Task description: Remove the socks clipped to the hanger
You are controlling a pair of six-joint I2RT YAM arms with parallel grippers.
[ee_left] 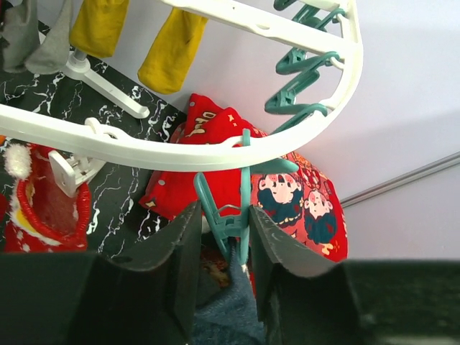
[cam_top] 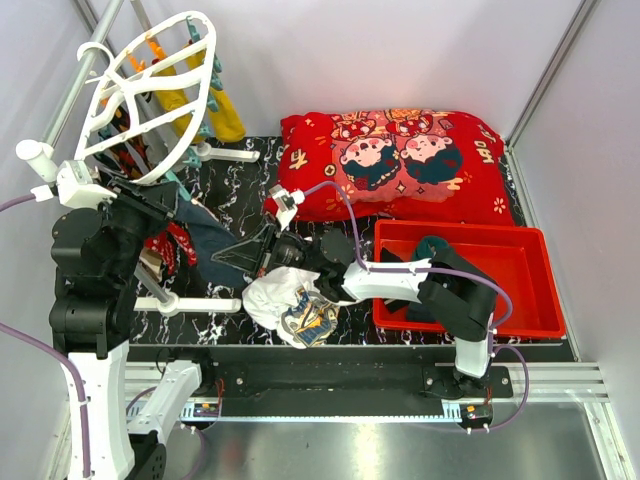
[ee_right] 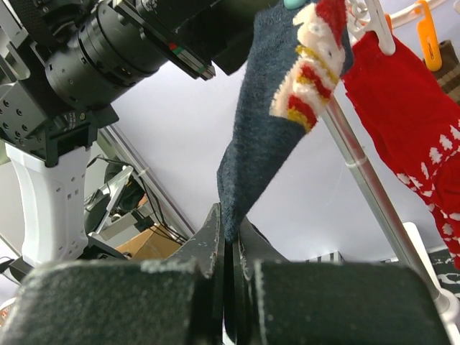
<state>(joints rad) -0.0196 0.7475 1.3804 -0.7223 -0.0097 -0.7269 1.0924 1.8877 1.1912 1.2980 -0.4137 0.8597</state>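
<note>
Right wrist: dark teal sock (ee_right: 264, 136) tip inside right end effector (ee_right: 230, 231)

I see the hanger (ee_left: 158, 152) as a white oval rack hanging tilted. Its rim curves across my left wrist view, with teal clips spaced along the far edge. One teal clip (ee_left: 223, 215) just under the rim bites the top of the dark teal sock (ee_right: 251, 144), which is stretched taut and slants down from it. Two yellow socks (ee_left: 172, 50) hang from the far side of the rack. A red sock (ee_left: 50, 208) with white trim dangles from a white clip (ee_left: 68, 172) at the near left. I can just make out grey socks (ee_left: 29, 36) in the top corner.
</note>
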